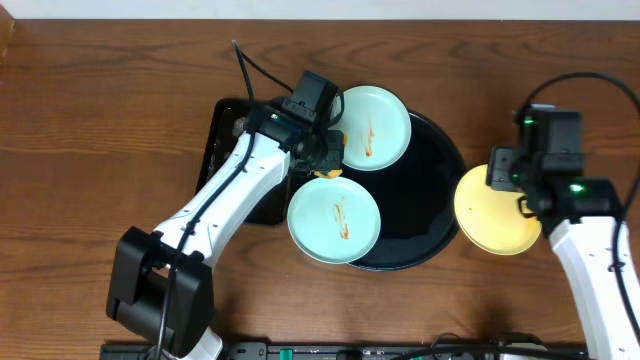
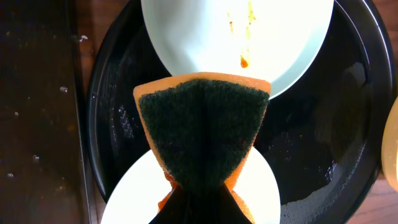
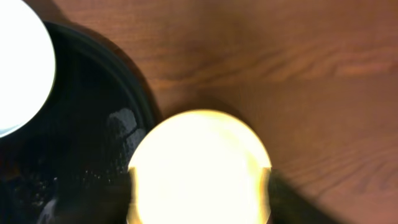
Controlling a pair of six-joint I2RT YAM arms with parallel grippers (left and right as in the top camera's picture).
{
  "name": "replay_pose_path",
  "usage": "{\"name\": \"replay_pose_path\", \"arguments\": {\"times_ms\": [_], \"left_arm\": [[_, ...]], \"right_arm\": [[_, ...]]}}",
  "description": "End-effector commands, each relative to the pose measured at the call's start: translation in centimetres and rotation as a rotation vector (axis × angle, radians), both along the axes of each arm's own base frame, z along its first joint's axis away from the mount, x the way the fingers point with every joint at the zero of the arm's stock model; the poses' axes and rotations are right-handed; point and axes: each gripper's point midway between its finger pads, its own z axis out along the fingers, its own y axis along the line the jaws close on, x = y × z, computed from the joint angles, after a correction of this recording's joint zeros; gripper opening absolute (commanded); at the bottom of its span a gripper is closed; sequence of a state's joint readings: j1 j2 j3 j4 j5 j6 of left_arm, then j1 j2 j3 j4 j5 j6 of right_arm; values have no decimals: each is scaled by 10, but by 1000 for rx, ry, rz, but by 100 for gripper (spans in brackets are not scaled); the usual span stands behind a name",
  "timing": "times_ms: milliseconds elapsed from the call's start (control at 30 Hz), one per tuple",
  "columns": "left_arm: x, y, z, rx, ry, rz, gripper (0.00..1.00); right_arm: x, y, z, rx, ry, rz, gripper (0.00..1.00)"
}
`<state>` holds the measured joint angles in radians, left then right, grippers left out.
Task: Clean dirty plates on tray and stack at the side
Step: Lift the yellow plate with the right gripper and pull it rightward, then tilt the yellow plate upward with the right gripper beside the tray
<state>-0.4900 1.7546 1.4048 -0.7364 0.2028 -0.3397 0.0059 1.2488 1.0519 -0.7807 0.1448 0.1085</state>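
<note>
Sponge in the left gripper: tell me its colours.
Orange sponge, dark green scouring face; left wrist view shows it best.

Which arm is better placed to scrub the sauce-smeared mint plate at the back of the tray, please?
Left. The left gripper holds the sponge just beside that mint plate, over the tray. The right gripper is at the yellow plate by the tray's right rim, without a sponge.

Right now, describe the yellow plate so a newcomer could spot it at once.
On the table, find the big round black tray and go to its right rim, under the right gripper. The yellow plate sits there, partly over the rim and partly over the table. Unlike the two mint plates, it shows no sauce.
</note>
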Motion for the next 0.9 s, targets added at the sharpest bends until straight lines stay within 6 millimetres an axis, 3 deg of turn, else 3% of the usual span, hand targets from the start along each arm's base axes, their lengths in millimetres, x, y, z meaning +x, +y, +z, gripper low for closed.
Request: {"name": "replay_pose_path", "arguments": {"times_ms": [0,233,300,333,467,667,867], "left_arm": [[2,1,2,8,-9,0,7],[2,1,2,8,-9,0,7],[2,2,2,8,-8,0,7],[2,2,2,8,-8,0,8],[1,2,1,9,-6,0,7],[1,2,1,10,-6,0,8],[1,2,1,10,-5,0,8]], "right_arm": [[-5,6,1,167,7,1,99],[-25,-31,-24,183,90,-155,99],[-33,-41,-35,204,120,-219,93],[-39,-48,-45,220,144,-267,85],[-56,-63,-75,259,219,-382,77],[-75,-73,-114,284,320,-450,67],[-82,-78,-132,320,373,-497,62]]}}
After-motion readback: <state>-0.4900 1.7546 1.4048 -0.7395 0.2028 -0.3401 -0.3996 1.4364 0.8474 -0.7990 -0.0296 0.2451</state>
